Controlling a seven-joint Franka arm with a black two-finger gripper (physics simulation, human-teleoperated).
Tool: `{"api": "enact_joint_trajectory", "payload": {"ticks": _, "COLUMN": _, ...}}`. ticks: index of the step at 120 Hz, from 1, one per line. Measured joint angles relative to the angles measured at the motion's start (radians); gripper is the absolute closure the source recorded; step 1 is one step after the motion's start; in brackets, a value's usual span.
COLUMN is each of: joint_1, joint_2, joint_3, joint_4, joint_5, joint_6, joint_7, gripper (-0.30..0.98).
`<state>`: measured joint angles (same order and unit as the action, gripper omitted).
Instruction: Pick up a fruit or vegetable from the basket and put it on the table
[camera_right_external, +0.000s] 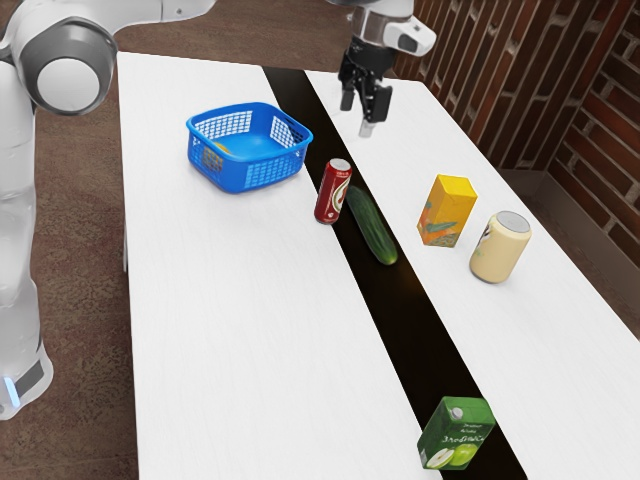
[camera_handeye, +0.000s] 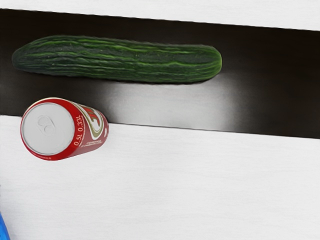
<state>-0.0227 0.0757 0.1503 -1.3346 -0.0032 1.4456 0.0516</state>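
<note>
Exterior view: the gripper hangs high over the far part of the table, its two fingers apart with nothing clamped between them. From where it hangs, the cucumber lies lower and nearer, flat on the table and well outside the blue basket. Its long axis runs from far to near along the dark strip, with the red can standing upright just beside its far end, to the exterior view's left. If the cucumber is the piece meant, it is where the task wants it, and I'd guess the arm has only to keep clear; whether it came out of that basket, I can't tell. Something yellowish shows through the basket's wall, too little of it to name. Should that be the piece wanted, the deciding relation is different: the basket sits to the exterior view's left of the gripper, so the hand would have to swing across that way, staying above the rim, before coming down. A low crossing could knock over the can or catch the basket's side.
</note>
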Motion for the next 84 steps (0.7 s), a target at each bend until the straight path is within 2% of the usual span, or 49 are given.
{"api": "enact_joint_trajectory", "payload": {"ticks": 25, "joint_1": 0.01, "joint_2": 0.001, "joint_3": 0.013, "joint_4": 0.0, "joint_5": -0.027, "joint_6": 0.03, "joint_7": 0.007, "gripper": 0.0}}
{"api": "enact_joint_trajectory", "payload": {"ticks": 41, "joint_1": 0.013, "joint_2": 0.002, "joint_3": 0.055, "joint_4": 0.008, "joint_5": -0.079, "joint_6": 0.037, "joint_7": 0.006, "gripper": 0.0}}
{"api": "enact_joint_trajectory", "payload": {"ticks": 60, "joint_1": 0.023, "joint_2": -0.002, "joint_3": 0.12, "joint_4": 0.02, "joint_5": -0.043, "joint_6": 0.039, "joint_7": 0.003, "gripper": 0.0}}
{"api": "enact_joint_trajectory", "payload": {"ticks": 84, "joint_1": 0.04, "joint_2": -0.002, "joint_3": 0.188, "joint_4": 0.017, "joint_5": -0.028, "joint_6": 0.02, "joint_7": 0.0, "gripper": 0.0}}
